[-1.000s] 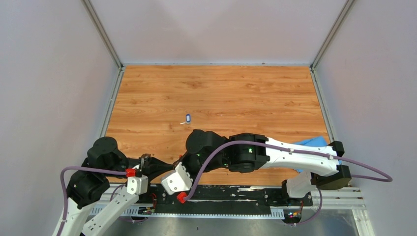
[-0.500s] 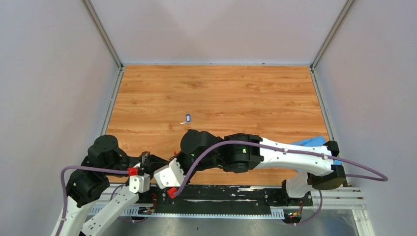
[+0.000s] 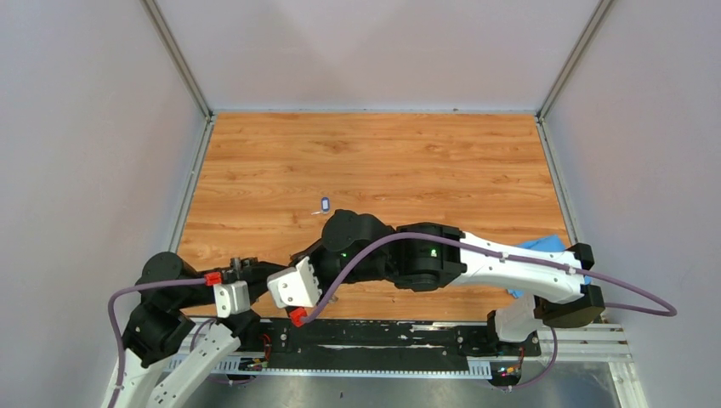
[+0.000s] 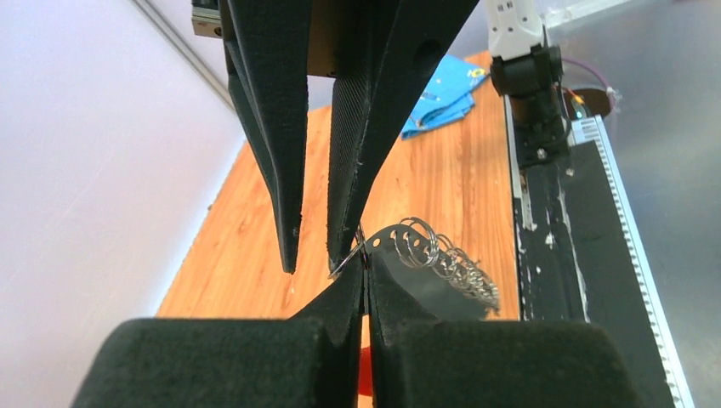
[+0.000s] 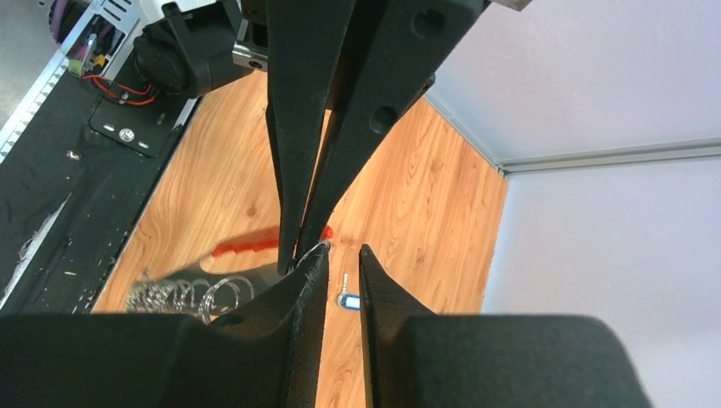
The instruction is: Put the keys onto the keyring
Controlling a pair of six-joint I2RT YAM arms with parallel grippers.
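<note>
My left gripper (image 4: 366, 268) is shut on the keyring (image 4: 425, 245), holding it above the table's near edge. Its red loop (image 5: 246, 247) shows behind the left fingers, and the grey metal rings (image 5: 195, 293) fan out to one side. My right gripper (image 5: 343, 252) meets it tip to tip and stands slightly open with nothing between the fingers; a thin wire ring lies against one fingertip (image 5: 321, 255). A key with a blue-and-white head (image 3: 325, 204) lies alone on the wooden table, also seen past the right fingers as the blue key (image 5: 349, 299).
A blue cloth (image 3: 540, 246) lies at the table's right edge, partly under the right arm. The black base rail (image 3: 383, 340) runs along the near edge. Grey walls close the table (image 3: 383, 161) in on three sides.
The right gripper has gone from shut to slightly open. Both grippers have risen a little and moved slightly farther out over the table.
</note>
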